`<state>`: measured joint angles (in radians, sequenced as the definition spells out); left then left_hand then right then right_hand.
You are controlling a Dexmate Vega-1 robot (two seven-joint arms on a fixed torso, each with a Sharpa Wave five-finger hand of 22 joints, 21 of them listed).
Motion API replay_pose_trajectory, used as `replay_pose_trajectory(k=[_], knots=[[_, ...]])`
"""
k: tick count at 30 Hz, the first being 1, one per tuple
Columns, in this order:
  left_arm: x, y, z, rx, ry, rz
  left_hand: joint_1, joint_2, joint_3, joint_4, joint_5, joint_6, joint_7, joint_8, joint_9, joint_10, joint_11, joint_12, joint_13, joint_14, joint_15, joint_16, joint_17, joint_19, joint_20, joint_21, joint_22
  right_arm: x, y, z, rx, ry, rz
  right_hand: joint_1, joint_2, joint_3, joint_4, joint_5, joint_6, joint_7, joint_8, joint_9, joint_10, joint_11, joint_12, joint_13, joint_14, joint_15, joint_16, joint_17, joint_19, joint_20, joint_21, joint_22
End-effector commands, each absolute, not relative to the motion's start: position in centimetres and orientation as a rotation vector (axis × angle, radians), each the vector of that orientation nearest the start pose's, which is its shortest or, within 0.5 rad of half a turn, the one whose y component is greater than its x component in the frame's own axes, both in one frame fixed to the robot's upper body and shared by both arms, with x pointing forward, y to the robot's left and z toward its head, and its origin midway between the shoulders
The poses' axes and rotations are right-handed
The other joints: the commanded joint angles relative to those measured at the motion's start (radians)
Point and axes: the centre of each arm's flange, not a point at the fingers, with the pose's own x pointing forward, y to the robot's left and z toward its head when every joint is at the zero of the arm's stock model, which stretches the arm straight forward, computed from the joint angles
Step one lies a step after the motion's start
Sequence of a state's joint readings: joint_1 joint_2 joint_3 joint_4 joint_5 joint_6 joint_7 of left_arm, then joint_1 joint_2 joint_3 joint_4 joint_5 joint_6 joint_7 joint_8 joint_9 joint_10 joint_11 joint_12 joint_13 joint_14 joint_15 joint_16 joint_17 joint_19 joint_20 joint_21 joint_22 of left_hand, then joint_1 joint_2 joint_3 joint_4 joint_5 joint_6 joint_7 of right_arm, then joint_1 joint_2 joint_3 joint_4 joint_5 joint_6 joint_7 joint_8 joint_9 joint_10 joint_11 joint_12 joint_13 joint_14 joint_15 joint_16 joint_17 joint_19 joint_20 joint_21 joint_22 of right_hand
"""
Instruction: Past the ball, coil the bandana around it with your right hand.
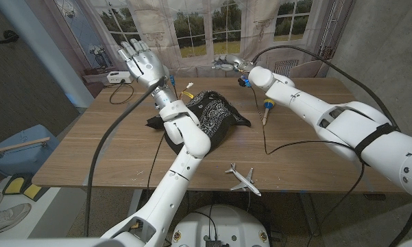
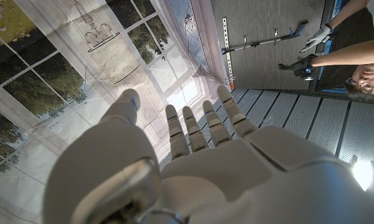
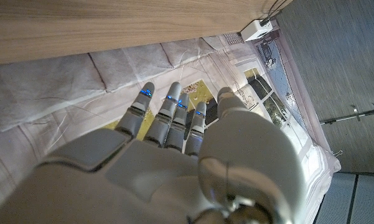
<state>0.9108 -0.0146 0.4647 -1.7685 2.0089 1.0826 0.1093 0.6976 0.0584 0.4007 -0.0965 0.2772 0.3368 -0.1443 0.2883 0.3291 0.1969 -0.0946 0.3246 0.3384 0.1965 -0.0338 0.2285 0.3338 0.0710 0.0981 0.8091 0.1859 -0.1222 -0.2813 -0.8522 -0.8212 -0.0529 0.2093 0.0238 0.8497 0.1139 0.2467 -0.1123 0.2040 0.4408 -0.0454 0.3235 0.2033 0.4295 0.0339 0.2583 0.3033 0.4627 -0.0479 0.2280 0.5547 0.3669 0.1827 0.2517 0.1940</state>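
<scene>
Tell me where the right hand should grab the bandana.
Probably the loose corner of the bandana trailing toward the right hand. Come from the robot's right, above the table: the left arm crosses the cloth's other side, and this corner lies thin.

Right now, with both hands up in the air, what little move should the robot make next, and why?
Probably bring the right hand back and down toward the black bandana. That hand hovers at the table's far edge, fingers apart and holding nothing, well past the cloth. The left hand is raised and open too. The bandana lies bunched mid-table; I cannot make out a ball.
</scene>
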Motion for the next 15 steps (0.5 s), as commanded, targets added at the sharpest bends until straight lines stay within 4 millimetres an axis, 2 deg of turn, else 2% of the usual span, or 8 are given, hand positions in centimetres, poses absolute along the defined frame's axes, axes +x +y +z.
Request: replay_pose_trajectory(k=[1,3,6,7,8,10,12,15], knots=[[46.3,17.2,9.4,1.247,-0.422,1.41,-0.01,0.001,0.003,0.006,-0.001,0.001,0.011,-0.005,-0.003,0.005,0.002,-0.006,-0.002,-0.001,-0.005,0.001,0.0,-0.004,0.005,-0.007,0.003,67.9,-12.4,15.6,-0.999,-0.855,0.131,-0.038,-0.039,-0.029,0.008,-0.005,0.003,-0.024,0.012,0.018,-0.009,0.007,-0.002,0.011,-0.02,-0.003,-0.014,-0.005,0.017,0.015,0.005,0.002],[46.3,17.3,9.4,1.236,-0.438,1.376,-0.016,0.001,0.002,0.007,-0.001,-0.01,0.017,-0.013,-0.007,0.005,0.003,-0.007,-0.004,0.0,-0.003,0.001,-0.002,-0.004,0.006,-0.007,0.003,67.5,-12.5,15.3,-1.017,-0.869,0.135,-0.076,-0.049,-0.048,0.022,-0.003,-0.069,-0.047,-0.021,0.019,-0.025,0.011,-0.006,0.018,-0.037,0.003,-0.018,-0.011,0.01,0.02,0.0,0.002],[46.4,17.7,9.5,1.181,-0.491,1.281,-0.066,-0.009,-0.017,0.023,-0.007,-0.056,0.013,-0.049,-0.029,0.001,0.014,-0.018,-0.012,0.002,0.018,0.004,-0.006,-0.006,0.012,-0.012,0.003,67.0,-12.4,14.7,-1.045,-0.879,0.157,-0.116,-0.061,-0.069,0.035,-0.002,-0.101,-0.068,-0.048,0.011,-0.042,0.01,-0.011,0.022,-0.067,0.02,-0.026,-0.019,0.002,0.021,-0.005,0.002],[46.3,17.9,9.6,1.154,-0.508,1.235,-0.081,-0.009,-0.022,0.028,-0.008,-0.068,0.015,-0.059,-0.036,-0.002,0.023,-0.021,-0.015,0.002,0.025,0.004,-0.008,-0.008,0.015,-0.013,0.003,66.9,-12.3,14.5,-1.059,-0.882,0.163,-0.141,-0.069,-0.082,0.044,-0.001,-0.118,-0.076,-0.064,0.006,-0.06,0.019,-0.019,0.022,-0.079,0.03,-0.028,-0.025,-0.009,0.014,-0.011,0.001],[46.2,18.1,9.6,1.126,-0.526,1.184,-0.105,-0.011,-0.03,0.036,-0.01,-0.087,0.017,-0.073,-0.047,-0.007,0.044,-0.028,-0.019,-0.006,0.038,0.001,-0.011,-0.02,0.029,-0.02,0.003,66.7,-12.3,14.3,-1.075,-0.884,0.168,-0.148,-0.072,-0.086,0.045,-0.001,-0.124,-0.075,-0.069,0.004,-0.069,0.019,-0.024,0.022,-0.089,0.033,-0.03,-0.028,-0.011,0.011,-0.012,0.001],[46.1,18.8,9.7,1.044,-0.57,1.057,-0.142,-0.01,-0.042,0.05,-0.015,-0.107,0.013,-0.088,-0.062,-0.012,0.053,-0.035,-0.024,-0.024,0.065,-0.005,-0.016,-0.046,0.046,-0.033,0.004,66.5,-12.2,13.8,-1.098,-0.887,0.191,-0.177,-0.081,-0.101,0.055,0.001,-0.144,-0.07,-0.086,-0.001,-0.089,0.024,-0.035,0.019,-0.126,0.05,-0.039,-0.037,-0.022,0.003,-0.018,0.001],[46.1,19.5,9.8,0.97,-0.603,0.941,-0.177,-0.005,-0.05,0.062,-0.021,-0.126,0.014,-0.099,-0.079,-0.03,0.075,-0.048,-0.031,-0.051,0.092,-0.014,-0.023,-0.093,0.08,-0.055,0.005,66.2,-12.1,13.3,-1.111,-0.883,0.222,-0.204,-0.087,-0.114,0.065,0.002,-0.158,-0.063,-0.098,-0.004,-0.109,0.023,-0.044,0.016,-0.151,0.057,-0.043,-0.045,-0.034,0.003,-0.024,0.0],[45.9,20.2,9.9,0.901,-0.619,0.816,-0.218,-0.008,-0.062,0.072,-0.032,-0.148,-0.001,-0.105,-0.099,-0.054,0.091,-0.065,-0.04,-0.085,0.119,-0.024,-0.035,-0.149,0.101,-0.084,0.004,66.0,-11.9,12.7,-1.146,-0.874,0.265,-0.245,-0.101,-0.136,0.077,0.007,-0.235,-0.038,-0.133,-0.007,-0.142,0.022,-0.056,0.011,-0.19,0.067,-0.043,-0.064,-0.062,0.003,-0.036,-0.002]])
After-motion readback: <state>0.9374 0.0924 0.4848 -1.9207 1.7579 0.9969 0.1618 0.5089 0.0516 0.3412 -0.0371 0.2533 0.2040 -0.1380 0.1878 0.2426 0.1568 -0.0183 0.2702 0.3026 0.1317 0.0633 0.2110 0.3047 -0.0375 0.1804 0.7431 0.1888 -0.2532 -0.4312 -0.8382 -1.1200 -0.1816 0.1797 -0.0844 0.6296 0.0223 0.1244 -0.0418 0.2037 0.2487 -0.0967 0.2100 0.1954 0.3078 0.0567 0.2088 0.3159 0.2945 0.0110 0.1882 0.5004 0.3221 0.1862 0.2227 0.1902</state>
